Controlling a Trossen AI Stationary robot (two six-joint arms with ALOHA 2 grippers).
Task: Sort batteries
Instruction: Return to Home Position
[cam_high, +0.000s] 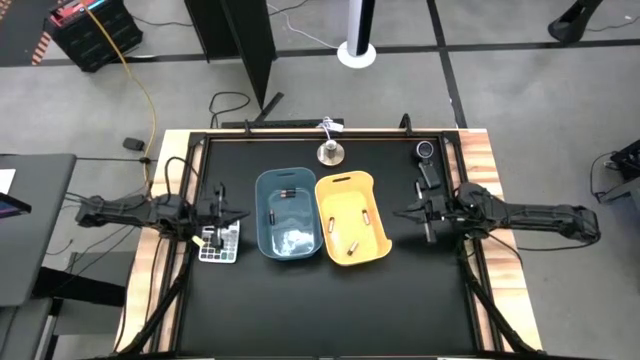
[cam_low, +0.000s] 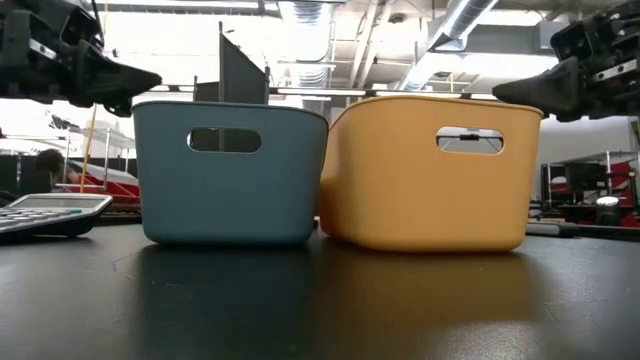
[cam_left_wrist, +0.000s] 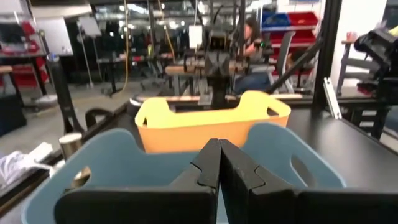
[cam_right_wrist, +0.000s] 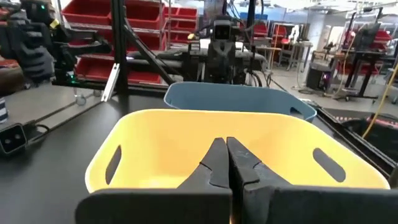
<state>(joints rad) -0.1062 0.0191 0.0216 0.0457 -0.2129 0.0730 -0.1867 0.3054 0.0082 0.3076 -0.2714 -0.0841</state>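
Observation:
A blue bin (cam_high: 288, 213) and a yellow bin (cam_high: 352, 218) stand side by side on the black table. The blue bin holds a few dark batteries (cam_high: 288, 194) and a pale cluster (cam_high: 293, 239) that I cannot tell apart. Three small batteries (cam_high: 364, 216) (cam_high: 332, 229) (cam_high: 352, 248) lie in the yellow bin. My left gripper (cam_high: 240, 214) (cam_left_wrist: 219, 165) is shut and hovers just outside the blue bin's left wall, above the table. My right gripper (cam_high: 398, 212) (cam_right_wrist: 227, 163) is shut and hovers just outside the yellow bin's right wall.
A calculator (cam_high: 219, 243) lies on the table under the left gripper. A black stick-shaped gadget (cam_high: 428, 165) lies near the far right corner. A small metal bell-like object (cam_high: 331, 152) stands behind the bins. The near half of the table (cam_high: 330, 310) is bare.

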